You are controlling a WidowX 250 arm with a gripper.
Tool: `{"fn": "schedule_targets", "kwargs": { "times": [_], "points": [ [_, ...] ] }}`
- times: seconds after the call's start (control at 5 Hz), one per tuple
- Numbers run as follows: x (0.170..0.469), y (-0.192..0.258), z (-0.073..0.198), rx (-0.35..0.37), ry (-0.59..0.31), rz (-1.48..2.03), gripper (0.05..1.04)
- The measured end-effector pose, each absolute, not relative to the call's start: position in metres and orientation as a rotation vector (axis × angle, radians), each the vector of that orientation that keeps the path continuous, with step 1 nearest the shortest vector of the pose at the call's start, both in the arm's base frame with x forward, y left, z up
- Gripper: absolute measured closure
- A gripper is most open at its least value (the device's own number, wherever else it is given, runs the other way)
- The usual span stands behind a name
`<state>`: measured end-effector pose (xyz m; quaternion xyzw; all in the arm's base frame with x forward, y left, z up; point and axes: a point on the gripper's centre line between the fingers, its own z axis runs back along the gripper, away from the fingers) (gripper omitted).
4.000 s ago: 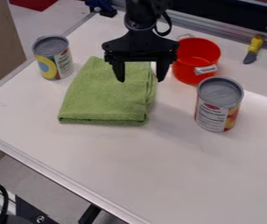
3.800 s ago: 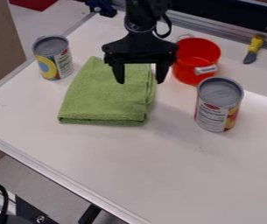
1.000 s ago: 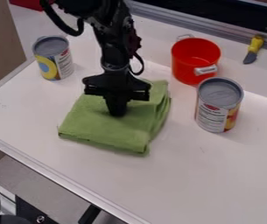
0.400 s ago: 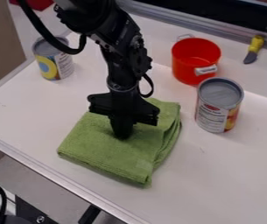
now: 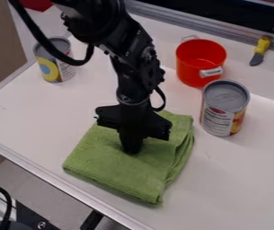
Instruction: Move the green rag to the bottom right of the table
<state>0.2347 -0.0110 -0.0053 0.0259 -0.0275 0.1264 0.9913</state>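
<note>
At the near left corner, a black cable [image 5: 6,202] curves into the view, cut off by the border. Beside it is a dark metal part [image 5: 36,221] with a screw, also cut off. Behind these, the grey floor [image 5: 49,188] shows beyond the bench [image 5: 235,179], whose metal edge runs on a slant. The top of the bench is pale, with small dark marks near its left side and a bright reflection to the right.

The green rag [image 5: 112,173] lies folded on the bench, around the lower middle of the view, with one corner toward the near edge. The black end effector [image 5: 131,152] is clenched on the rag, its fingers close together and pointing down; how much cloth is between them is hidden. The arm [image 5: 133,58] comes from the top edge, upper left of the middle, and its base is out of view.

To the right of the rag stands the right can [image 5: 218,120], upright, with a grey top; its contents I cannot tell. Farther back is the red pot [image 5: 190,69], upright and open, its red inner wall visible. At the left stands the left can [image 5: 50,69], also upright; the arm's hose [image 5: 41,40] covers part of it. Near the far right lies a tool [image 5: 263,44] with a yellow handle and a dark blade. A metal rail [image 5: 223,32] runs behind, then a dark area. At the left is a brown panel [image 5: 4,40], and a red thing [image 5: 37,4] is cut off at the top.
</note>
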Motion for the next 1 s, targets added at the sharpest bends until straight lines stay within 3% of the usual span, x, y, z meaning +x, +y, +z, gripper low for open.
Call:
{"fn": "schedule_targets", "kwargs": {
  "times": [1.0],
  "points": [
    [0.228, -0.060, -0.004, 0.021, -0.057, 0.230, 1.031]
  ]
}}
